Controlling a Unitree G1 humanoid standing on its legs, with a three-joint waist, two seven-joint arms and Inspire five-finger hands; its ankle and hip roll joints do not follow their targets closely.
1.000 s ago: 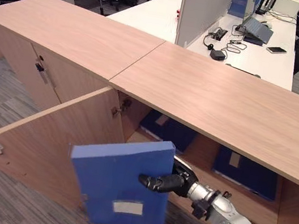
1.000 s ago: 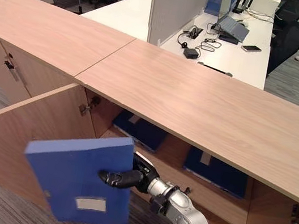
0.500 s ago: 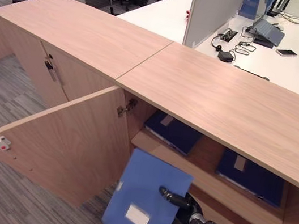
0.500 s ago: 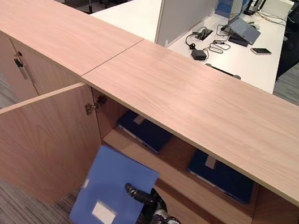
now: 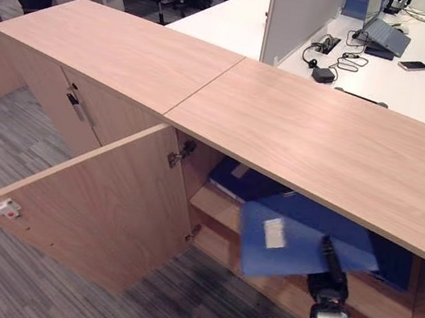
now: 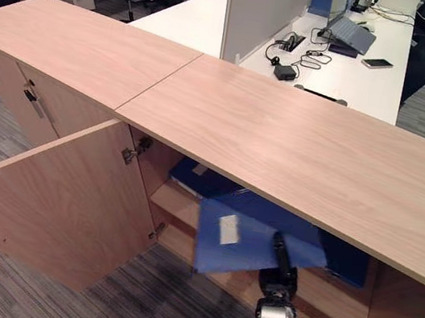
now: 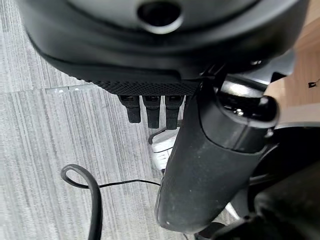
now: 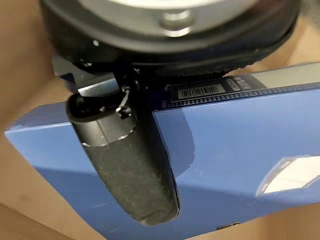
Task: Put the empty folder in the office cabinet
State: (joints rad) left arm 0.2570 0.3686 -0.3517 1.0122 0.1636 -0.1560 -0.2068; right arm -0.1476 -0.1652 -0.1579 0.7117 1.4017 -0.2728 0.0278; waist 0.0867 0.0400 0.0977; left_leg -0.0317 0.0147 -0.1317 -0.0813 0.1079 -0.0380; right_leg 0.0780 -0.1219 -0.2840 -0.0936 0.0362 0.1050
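Blue and flat, the folder [image 5: 296,242] lies partly inside the open cabinet [image 5: 220,209], over the front edge of its upper shelf, with one end sticking out. The right hand [image 8: 127,165] pinches it, thumb pressed on top near one edge. It looks stiff, light and a bit slippery, so a hold near the edge should work. The left hand [image 7: 200,165] hangs over the floor with its fingers loose.
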